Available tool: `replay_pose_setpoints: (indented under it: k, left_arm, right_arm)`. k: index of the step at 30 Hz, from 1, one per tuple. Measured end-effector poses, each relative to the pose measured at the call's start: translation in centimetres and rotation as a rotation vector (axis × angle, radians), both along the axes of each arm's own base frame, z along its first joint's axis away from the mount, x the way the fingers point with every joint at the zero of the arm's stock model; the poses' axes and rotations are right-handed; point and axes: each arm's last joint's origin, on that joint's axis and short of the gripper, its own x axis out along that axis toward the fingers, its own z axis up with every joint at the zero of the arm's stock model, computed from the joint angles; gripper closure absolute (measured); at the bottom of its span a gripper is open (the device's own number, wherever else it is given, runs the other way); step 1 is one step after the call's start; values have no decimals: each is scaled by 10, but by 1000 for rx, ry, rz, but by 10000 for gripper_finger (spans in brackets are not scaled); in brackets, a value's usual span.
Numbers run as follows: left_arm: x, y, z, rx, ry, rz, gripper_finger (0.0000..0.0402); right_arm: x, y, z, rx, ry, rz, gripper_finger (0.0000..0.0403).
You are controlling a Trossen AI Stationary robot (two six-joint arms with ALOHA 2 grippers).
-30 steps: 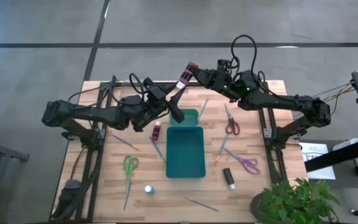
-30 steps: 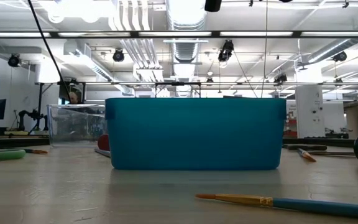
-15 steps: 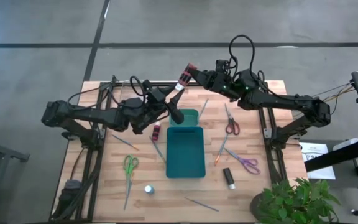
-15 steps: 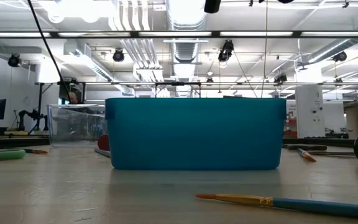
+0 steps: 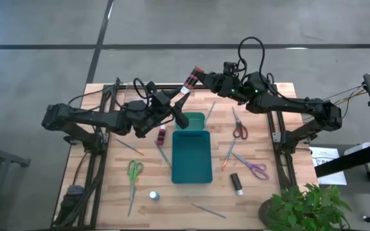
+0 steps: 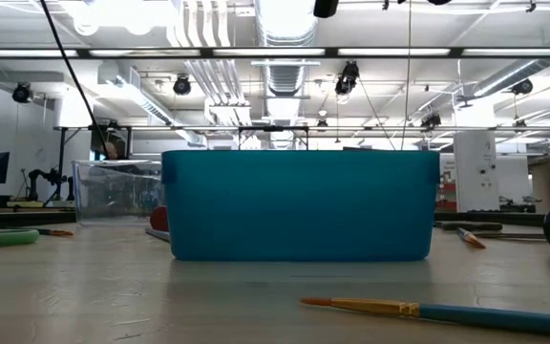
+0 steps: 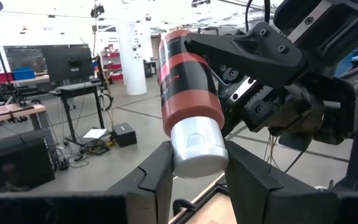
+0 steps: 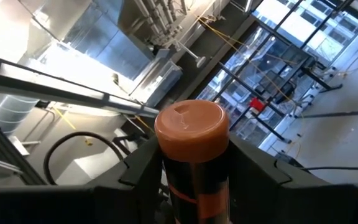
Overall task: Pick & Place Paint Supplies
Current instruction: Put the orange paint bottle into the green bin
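Observation:
A paint bottle (image 5: 189,81) with red and black bands and a silver cap is held in the air above the table's far edge, between both arms. My left gripper (image 5: 184,92) reaches it from the left and is shut on its cap end. My right gripper (image 5: 198,74) comes from the right and is opening at its red end. On the table lie a dark red bottle (image 5: 162,135), a black bottle (image 5: 236,183), a white-capped bottle (image 5: 153,194), green scissors (image 5: 134,171), red scissors (image 5: 239,130), purple scissors (image 5: 256,169) and several brushes. My left gripper pinches the bottle's silver cap end (image 7: 196,151) between its two fingers (image 7: 159,177), which stand on either side of the cap. The bottle is lifted clear of the table and slants up away from this gripper. My right gripper is letting go of the bottle's red end (image 8: 191,127), still between its two fingers (image 8: 143,163); one finger (image 7: 241,53) lies across the banded body. The bottle is clear of the table, its far end in the left gripper.
The teal tray (image 5: 192,168) sits mid-table, just below the two grippers; in the low view its wall (image 6: 299,205) fills the middle. A clear plastic box (image 6: 113,191) stands behind it. A plant (image 5: 304,208) is at the near right corner. A brush (image 6: 428,310) lies near the low camera.

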Motion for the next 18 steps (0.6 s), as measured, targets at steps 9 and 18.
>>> replay_pose_setpoints:
  k: [9, 18]
  left_arm:
    - [0, -2, -1, -2, 15, -1, 283]
    - [-6, -14, 3, -2, 11, -42, 283]
  right_arm:
    - [0, 0, 0, 3, -4, 11, 102]
    - [-3, 0, 4, -40, -10, -5, 51]
